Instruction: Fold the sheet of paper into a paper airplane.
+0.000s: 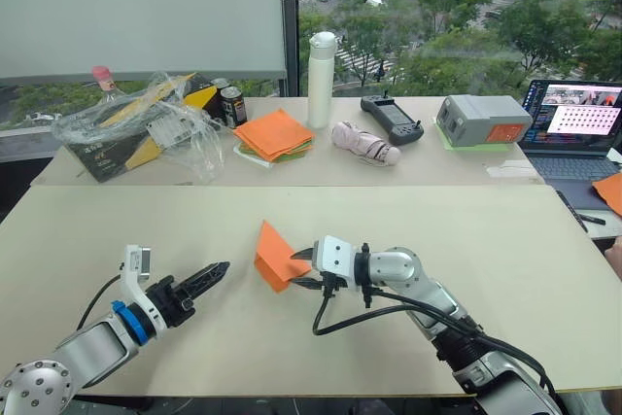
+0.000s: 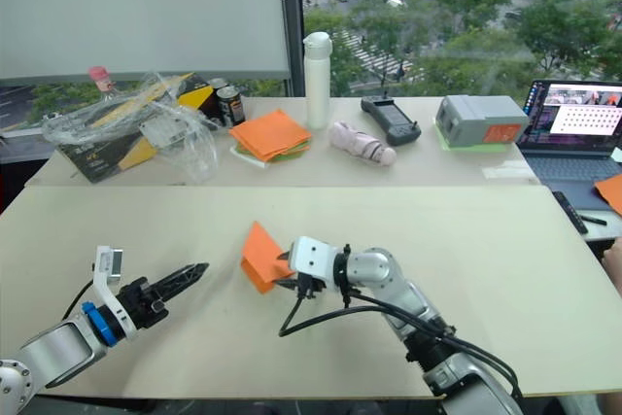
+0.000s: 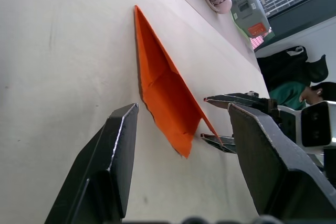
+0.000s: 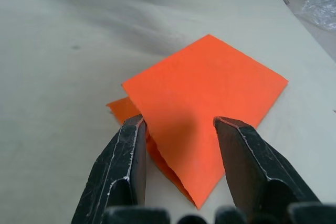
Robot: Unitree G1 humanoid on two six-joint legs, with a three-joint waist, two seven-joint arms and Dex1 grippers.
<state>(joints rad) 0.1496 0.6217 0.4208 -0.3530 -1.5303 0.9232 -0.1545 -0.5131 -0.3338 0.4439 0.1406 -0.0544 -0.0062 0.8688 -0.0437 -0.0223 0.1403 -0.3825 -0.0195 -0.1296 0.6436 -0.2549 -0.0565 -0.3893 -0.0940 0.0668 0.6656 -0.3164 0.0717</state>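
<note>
Both grippers are over the middle of a cream table (image 1: 544, 269). Left gripper (image 1: 216, 273) at 7 o'clock, clear of everything. Right gripper (image 1: 303, 267) at 6 o'clock, tips at the sheet of paper (image 1: 277, 258), which is folded and partly raised off the table near its centre. Second table behind holds a plastic bag (image 1: 155, 123) with a yellow-black box in it, a can (image 1: 232, 105), a pile of orange and green sheets (image 1: 274, 134), a white bottle (image 1: 321, 80), a pink bundle (image 1: 364, 143), a black controller (image 1: 391, 117), a grey box (image 1: 483, 120) with an orange label, unreadable, and a laptop (image 1: 573, 123) at 2 o'clock. Window shows trees and a street.

Left wrist view: fingers (image 3: 113, 161) spread apart, nothing between; paper edge-on ahead.

Right wrist view: fingers (image 4: 128, 156) spread, straddling the paper's near corner; contact unclear.
</note>
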